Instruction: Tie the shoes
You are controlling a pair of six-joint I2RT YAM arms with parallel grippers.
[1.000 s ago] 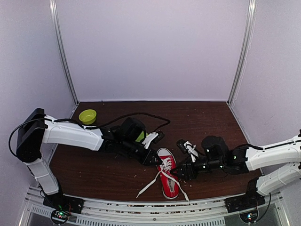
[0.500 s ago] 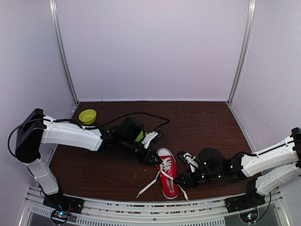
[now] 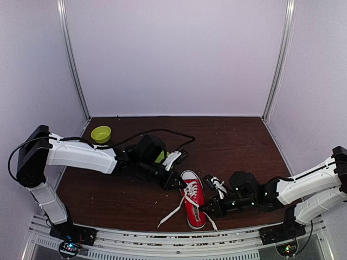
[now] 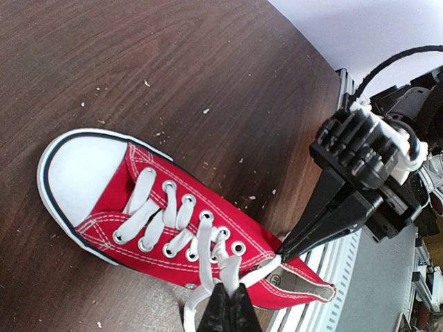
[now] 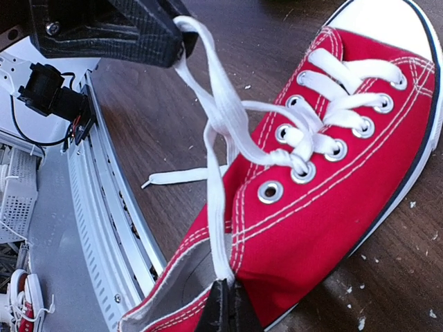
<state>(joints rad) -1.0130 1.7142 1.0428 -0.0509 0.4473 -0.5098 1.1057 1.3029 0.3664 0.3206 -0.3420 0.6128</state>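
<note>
A red sneaker with a white toe cap lies near the table's front edge, heel toward the rail. Its white laces are threaded through the eyelets, with a first knot at the top. My left gripper is shut on one lace strand just beside the top eyelets. My right gripper is shut on the other strand at the shoe's collar. In the top view the left gripper sits left of the shoe and the right gripper sits right of it. A loose lace end trails on the table.
A lime-green bowl stands at the back left. A black cable loops behind the left arm. The metal rail runs along the front edge, just below the shoe's heel.
My right gripper has moved down and left to the shoe's collar and shut on the lace strand. The left gripper has kept its hold and barely moved.
</note>
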